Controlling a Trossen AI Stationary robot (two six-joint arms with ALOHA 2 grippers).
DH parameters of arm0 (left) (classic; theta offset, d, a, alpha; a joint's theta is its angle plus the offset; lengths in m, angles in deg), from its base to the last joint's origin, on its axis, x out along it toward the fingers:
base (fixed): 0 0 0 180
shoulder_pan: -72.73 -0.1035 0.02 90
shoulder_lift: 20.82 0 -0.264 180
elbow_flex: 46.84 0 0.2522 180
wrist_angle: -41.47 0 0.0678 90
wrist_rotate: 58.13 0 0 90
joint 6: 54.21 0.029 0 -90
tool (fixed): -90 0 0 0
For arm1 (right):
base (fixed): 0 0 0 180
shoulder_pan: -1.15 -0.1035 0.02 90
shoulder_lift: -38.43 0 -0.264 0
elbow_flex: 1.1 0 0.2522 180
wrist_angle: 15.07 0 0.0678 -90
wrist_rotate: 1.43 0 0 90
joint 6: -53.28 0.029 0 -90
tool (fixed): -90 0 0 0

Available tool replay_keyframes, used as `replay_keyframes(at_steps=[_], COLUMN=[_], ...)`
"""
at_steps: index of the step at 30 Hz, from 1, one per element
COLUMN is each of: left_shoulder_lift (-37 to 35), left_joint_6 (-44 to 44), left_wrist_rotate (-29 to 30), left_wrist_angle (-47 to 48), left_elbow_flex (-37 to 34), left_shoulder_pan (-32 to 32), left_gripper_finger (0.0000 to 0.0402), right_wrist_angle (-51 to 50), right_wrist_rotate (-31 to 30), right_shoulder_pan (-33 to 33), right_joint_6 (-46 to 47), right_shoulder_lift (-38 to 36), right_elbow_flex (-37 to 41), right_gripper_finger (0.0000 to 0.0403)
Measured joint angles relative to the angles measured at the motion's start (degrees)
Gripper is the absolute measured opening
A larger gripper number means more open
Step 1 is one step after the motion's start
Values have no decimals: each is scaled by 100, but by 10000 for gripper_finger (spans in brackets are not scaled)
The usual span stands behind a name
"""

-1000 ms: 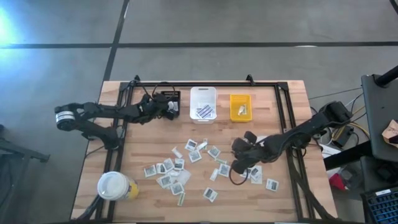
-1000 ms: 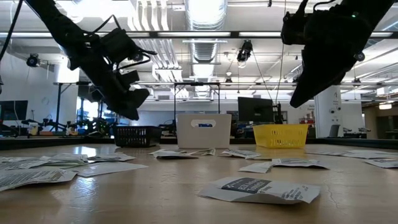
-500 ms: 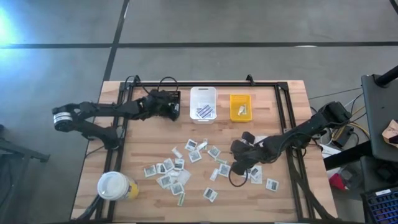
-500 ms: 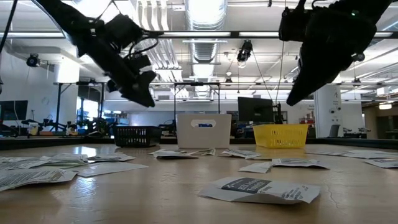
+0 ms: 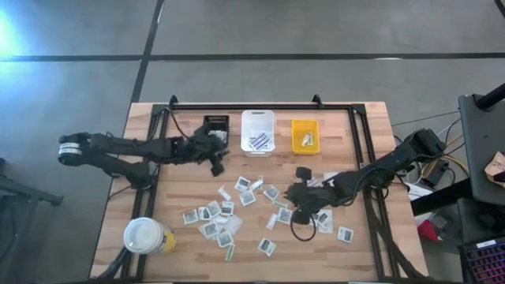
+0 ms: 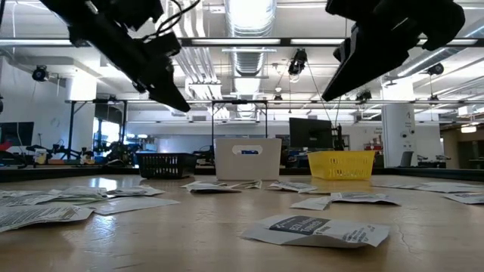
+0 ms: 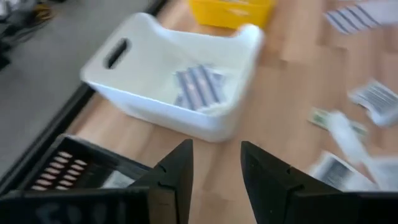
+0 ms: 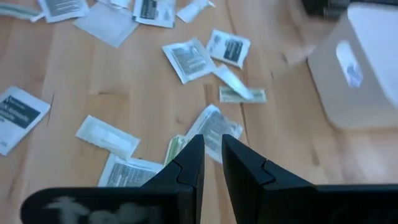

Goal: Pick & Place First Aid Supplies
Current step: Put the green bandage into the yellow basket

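High view hides both tips: left tool [image 7: 216, 180] gapes empty, right tool [image 8: 212, 163] nearly closed, contents unclear.

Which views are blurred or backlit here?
Left wrist view: motion-smeared, though the white bin still reads. Right wrist view: packets sharper, bin corner blurred. Low view: both arms are silhouettes against ceiling lights. High view: evenly lit, glare at the floor's left edge.

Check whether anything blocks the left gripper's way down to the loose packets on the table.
Nothing visible does. The left gripper hangs open and empty in front of the black bin, and only bare wood lies between it and the nearest packets. The white bin stands off to one side, clear of that path.
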Motion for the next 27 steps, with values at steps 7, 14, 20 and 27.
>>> replay_keyframes(at_steps=[7, 14, 20, 27], left_shoulder_lift=[-25, -25, -25, -23], left_joint_6=[-119, -626, -1149, -1620], left_wrist_rotate=[-2, 0, 0, 0], left_wrist_angle=[485, 870, 1212, 1451], left_elbow_flex=[0, 0, 0, 0], left_shoulder_pan=[898, 1798, 2486, 3090], left_gripper_finger=[124, 124, 120, 112], right_wrist_angle=[60, 57, 54, 7], right_wrist_rotate=[0, -2, -2, -31], right_shoulder_pan=[73, 323, 461, 520], right_joint_6=[-1253, -1787, -2080, -3055], right_shoulder_lift=[-2, -2, 39, 683], right_elbow_flex=[-200, -451, -627, -1045], right_gripper_finger=[52, 68, 112, 128])
